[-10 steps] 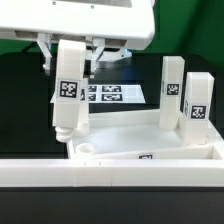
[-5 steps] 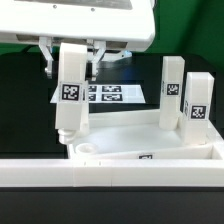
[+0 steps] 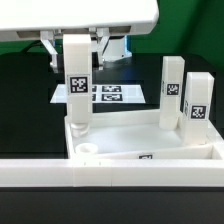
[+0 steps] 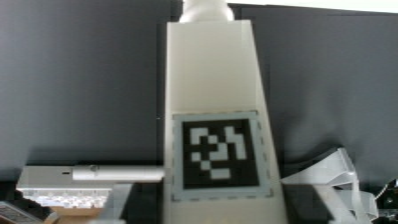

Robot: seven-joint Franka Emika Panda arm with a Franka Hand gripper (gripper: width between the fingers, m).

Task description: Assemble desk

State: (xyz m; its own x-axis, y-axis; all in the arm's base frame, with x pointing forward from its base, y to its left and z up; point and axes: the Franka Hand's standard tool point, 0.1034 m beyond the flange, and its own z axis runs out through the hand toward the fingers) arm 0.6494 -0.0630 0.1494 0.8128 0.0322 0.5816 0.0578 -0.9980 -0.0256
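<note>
The white tray-like tabletop (image 3: 135, 137) lies upside down behind the low wall, and a round socket (image 3: 88, 151) shows at its near left corner. Two white tagged legs (image 3: 172, 90) (image 3: 197, 102) stand upright at its right side. My gripper (image 3: 76, 44) is shut on the top of a third tagged leg (image 3: 77, 85). I hold it upright, with its narrow lower tip in the air near the tabletop's near left corner; it is not seated. In the wrist view the leg (image 4: 217, 100) fills the middle between my jaws (image 4: 217, 200).
A long low white wall (image 3: 110, 176) runs along the front of the tabletop. The marker board (image 3: 112, 95) lies flat on the black table behind the tabletop. The black table surface extends to either side.
The held leg was tilted with its lower end toward the exterior view's left. It now stands upright and has shifted a little to the right and up, over the near left corner.
</note>
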